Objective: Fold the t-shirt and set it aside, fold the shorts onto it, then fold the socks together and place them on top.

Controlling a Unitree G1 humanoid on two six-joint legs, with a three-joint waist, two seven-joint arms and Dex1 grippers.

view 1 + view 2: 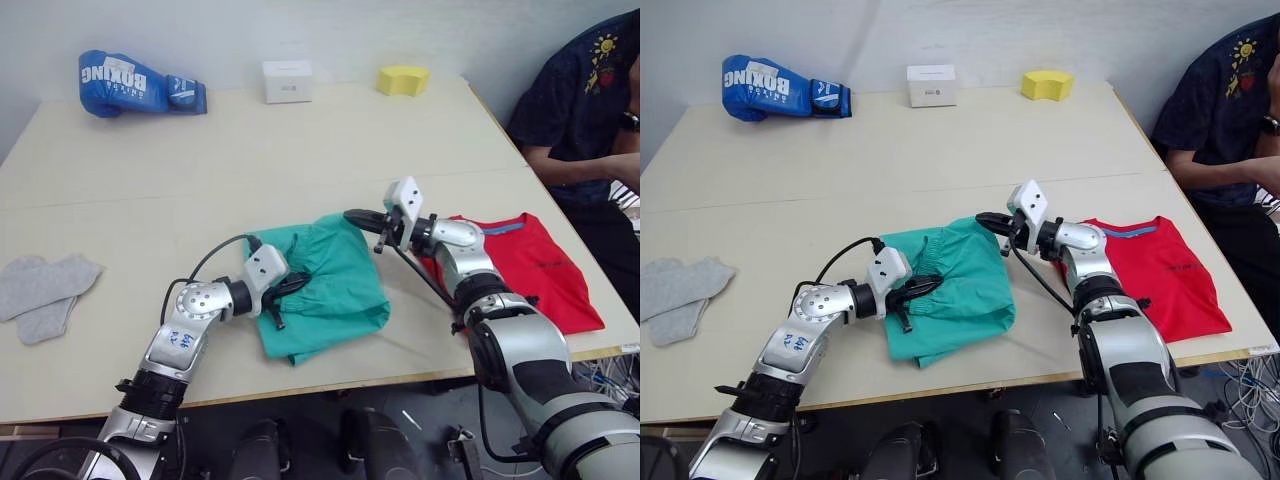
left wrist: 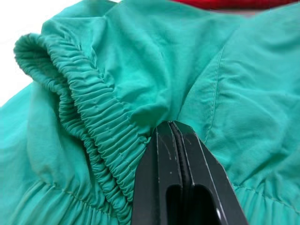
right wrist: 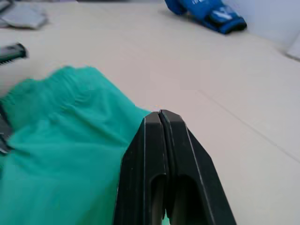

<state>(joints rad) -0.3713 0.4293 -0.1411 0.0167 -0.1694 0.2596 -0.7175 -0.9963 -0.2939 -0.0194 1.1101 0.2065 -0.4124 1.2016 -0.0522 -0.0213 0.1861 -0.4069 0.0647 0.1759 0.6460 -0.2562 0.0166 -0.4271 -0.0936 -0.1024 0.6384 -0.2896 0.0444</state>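
The teal-green shorts (image 1: 340, 285) lie bunched at the table's front middle, gathered waistband (image 2: 89, 108) toward the left. My left gripper (image 1: 293, 286) rests on that waistband side, shut, and the cloth puckers at its tips (image 2: 171, 124). My right gripper (image 1: 354, 217) hovers at the shorts' far right corner, shut, with nothing seen between its fingers (image 3: 176, 140). The red t-shirt (image 1: 545, 265) lies folded flat at the right, partly behind my right arm. Both grey socks (image 1: 40, 285) lie overlapping at the far left.
A blue boxing glove (image 1: 135, 85), a white box (image 1: 287, 80) and a yellow sponge (image 1: 403, 79) stand along the table's far edge. A person in a dark shirt (image 1: 580, 100) sits at the right. The table's front edge (image 1: 330, 385) is close below the shorts.
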